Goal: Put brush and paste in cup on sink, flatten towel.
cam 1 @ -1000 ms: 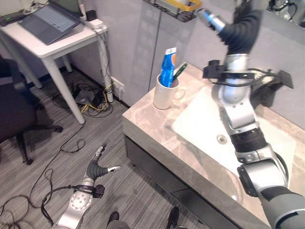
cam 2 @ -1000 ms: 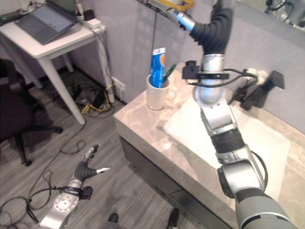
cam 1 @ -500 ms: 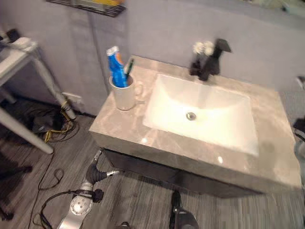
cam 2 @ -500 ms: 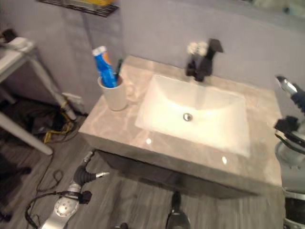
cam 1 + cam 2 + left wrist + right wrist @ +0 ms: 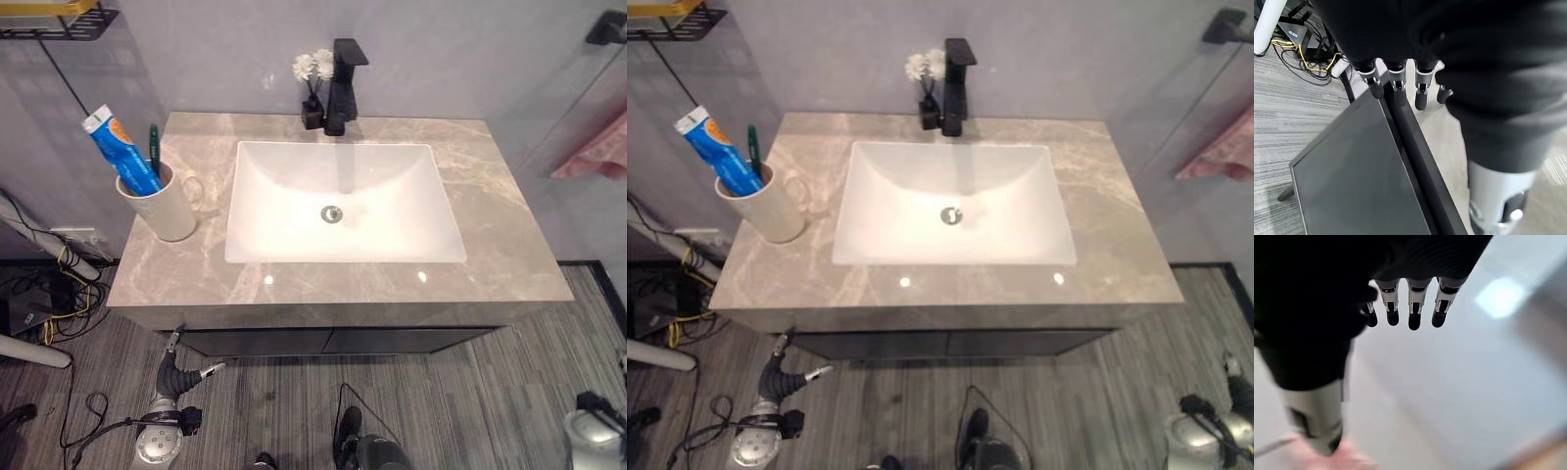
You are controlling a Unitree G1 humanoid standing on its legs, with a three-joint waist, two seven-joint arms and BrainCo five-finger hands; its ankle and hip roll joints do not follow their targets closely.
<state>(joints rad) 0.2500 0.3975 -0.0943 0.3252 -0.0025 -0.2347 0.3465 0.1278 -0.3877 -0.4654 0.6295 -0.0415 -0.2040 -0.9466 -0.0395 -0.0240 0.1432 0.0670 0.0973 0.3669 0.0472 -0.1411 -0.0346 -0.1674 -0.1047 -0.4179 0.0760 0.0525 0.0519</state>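
Already in the white mug (image 5: 168, 211), by the look of it: blue toothpaste tube (image 5: 122, 152) and green toothbrush (image 5: 153, 147), both leaning toward the left edge of the marble countertop (image 5: 490, 196), with the mug itself near that edge and just beside the white basin (image 5: 392, 186). At the back edge, a black faucet (image 5: 340, 88) with a small vase of white flowers (image 5: 313, 67) touching or just beside it. Past the right edge, well apart from everything else, a pink towel (image 5: 600, 152) hanging below a dark wall mount (image 5: 607, 27); too little of it in frame to tell whether bunched or flat, so probably the part left to do. Left hand (image 5: 181, 377) near the countertop's front edge in front of the dark cabinet (image 5: 323, 341), fingers straight and apart, clasping nothing. Right hand (image 5: 1415, 308) likewise slack, fingers straight in a row, nothing between them. Risks from here, as a guess: a high reach across to the towel, dragging it off its mount if tugged downward instead of smoothed sideways; a wide swing of the left arm on the way up, clipping the mug so close to the edge and tipping out the top-heavy tube. On the tube, only an orange round mark and pale print, too small to read; no other writing to make out.
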